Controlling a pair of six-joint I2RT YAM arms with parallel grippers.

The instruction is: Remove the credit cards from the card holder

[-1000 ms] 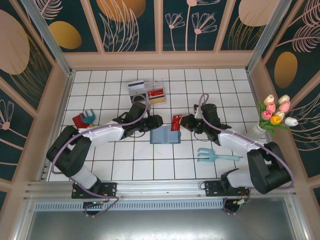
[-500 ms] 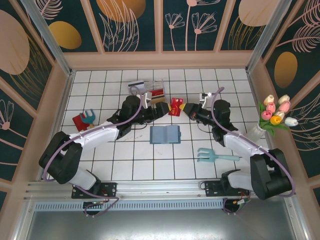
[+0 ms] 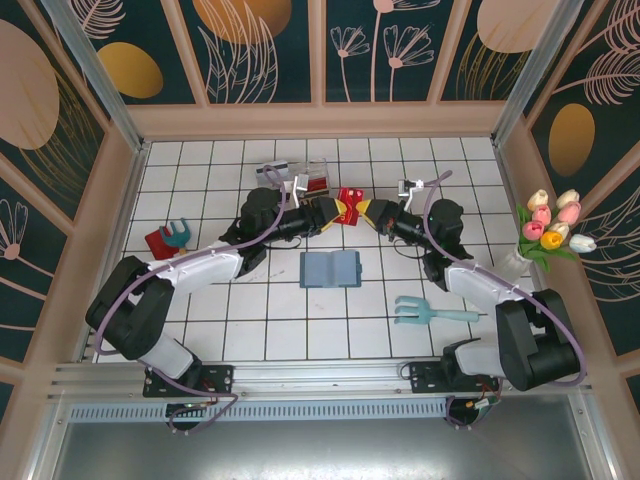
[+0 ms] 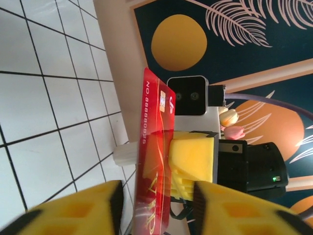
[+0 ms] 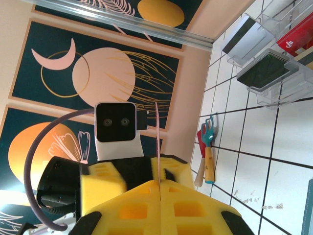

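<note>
The red card (image 3: 348, 206) is in the air above the desk (image 3: 200, 320), btw. the two arms, over the far half of the tiles. The right fingers (image 4: 191, 164) are pressed together on it and carry it. In the right wrist view the card stands edge-on, a thin line coming out of the seam of these fingers. The left fingers (image 4: 78, 213) are partly apart, one on each side of the card's free end. There is a small gap on both sides, so they are around the card but not touching it.

The card holder (image 3: 330, 268) lies open and flat on the desk. It is nearer to the arm bases than the red card and apart from both arms.

Just behind the left wrist is a clear plastic tray (image 3: 300, 178). One slot has a dark card (image 5: 266, 71) and the next a white-grey card w/ black stripe (image 5: 247, 39). A teal fork toy (image 3: 425, 312) lies beside the right arm. A red and teal toy (image 3: 170, 238) lies on the left side of the desk, and flowers (image 3: 550, 230) stand at the right wall.
</note>
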